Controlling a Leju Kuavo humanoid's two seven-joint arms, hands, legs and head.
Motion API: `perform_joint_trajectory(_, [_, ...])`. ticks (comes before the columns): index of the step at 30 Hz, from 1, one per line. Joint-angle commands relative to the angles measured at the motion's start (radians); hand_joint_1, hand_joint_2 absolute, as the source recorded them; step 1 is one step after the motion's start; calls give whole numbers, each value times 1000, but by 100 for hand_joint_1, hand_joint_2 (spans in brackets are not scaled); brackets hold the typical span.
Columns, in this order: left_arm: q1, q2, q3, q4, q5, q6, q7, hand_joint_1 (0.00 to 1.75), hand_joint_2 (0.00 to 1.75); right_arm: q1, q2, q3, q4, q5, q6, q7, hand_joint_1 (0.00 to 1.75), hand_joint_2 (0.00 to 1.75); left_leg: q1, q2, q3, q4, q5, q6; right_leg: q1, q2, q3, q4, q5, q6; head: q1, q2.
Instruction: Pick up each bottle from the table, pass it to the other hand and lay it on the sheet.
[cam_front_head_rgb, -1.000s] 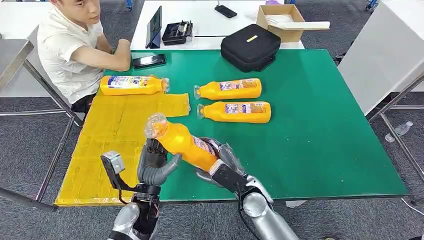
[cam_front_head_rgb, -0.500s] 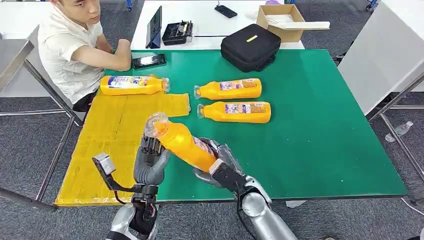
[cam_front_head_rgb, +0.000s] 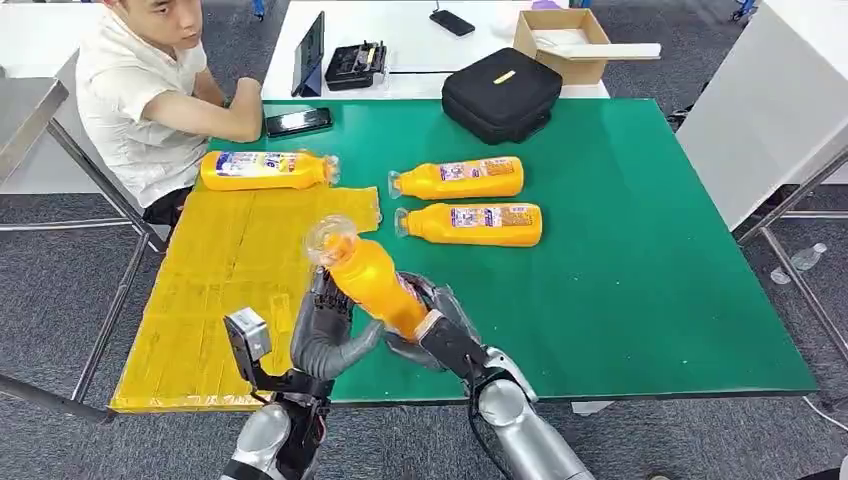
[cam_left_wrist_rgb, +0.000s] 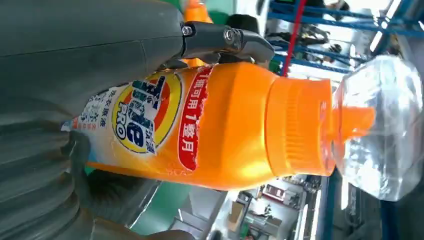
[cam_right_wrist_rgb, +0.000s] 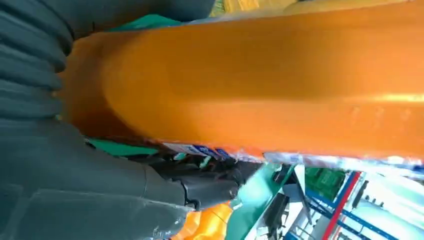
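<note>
An orange bottle (cam_front_head_rgb: 372, 285) with a clear cap is held tilted above the table's near edge, cap pointing up and away. My right hand (cam_front_head_rgb: 440, 325) grips its lower body. My left hand (cam_front_head_rgb: 325, 335), still open, reaches the bottle's middle from the left, thumb reaching under it. In the left wrist view the bottle (cam_left_wrist_rgb: 225, 125) lies between the fingers (cam_left_wrist_rgb: 100, 55) and the thumb below. The right wrist view shows the bottle (cam_right_wrist_rgb: 275, 80) against my right hand (cam_right_wrist_rgb: 75, 190). On the yellow sheet (cam_front_head_rgb: 220, 270) lies one bottle (cam_front_head_rgb: 265, 170). Two more bottles (cam_front_head_rgb: 455, 179) (cam_front_head_rgb: 470, 223) lie on the green table (cam_front_head_rgb: 620, 260).
A person (cam_front_head_rgb: 140, 90) sits at the far left corner, forearm resting on the table beside a phone (cam_front_head_rgb: 297, 121). A black bag (cam_front_head_rgb: 500, 93) sits at the table's far edge. Behind it a white table carries a cardboard box (cam_front_head_rgb: 565, 40) and devices.
My left hand has moved right and stands open at the bottle's middle. The bottle has shifted slightly right and stands steeper. The other bottles have not moved.
</note>
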Motion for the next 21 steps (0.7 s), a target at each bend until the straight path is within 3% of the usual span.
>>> perform_joint_trajectory(1, [-1, -35, -25, 26, -40, 11, -11, 0, 175, -55, -14, 6, 86, 7, 2, 26, 175, 175, 0, 1, 1, 0, 0, 0, 1, 0, 2, -1, 0, -2, 0, 0])
perform_joint_trajectory(5, [-56, -46, 20, 126, 75, 20, 56, 0, 175, -100, 5, 58, 112, 41, 4, 20, 175, 175, 0, 3, 3, 0, -1, 1, 1, 1, 3, -1, 0, -3, 0, 0])
perform_joint_trajectory(21, [-68, -46, 25, 145, 78, 22, 55, 0, 175, -107, 8, 64, 115, 43, 2, 20, 175, 175, 1, 1, 2, 0, -1, 0, 1, 0, 3, -1, 0, -3, 0, 0])
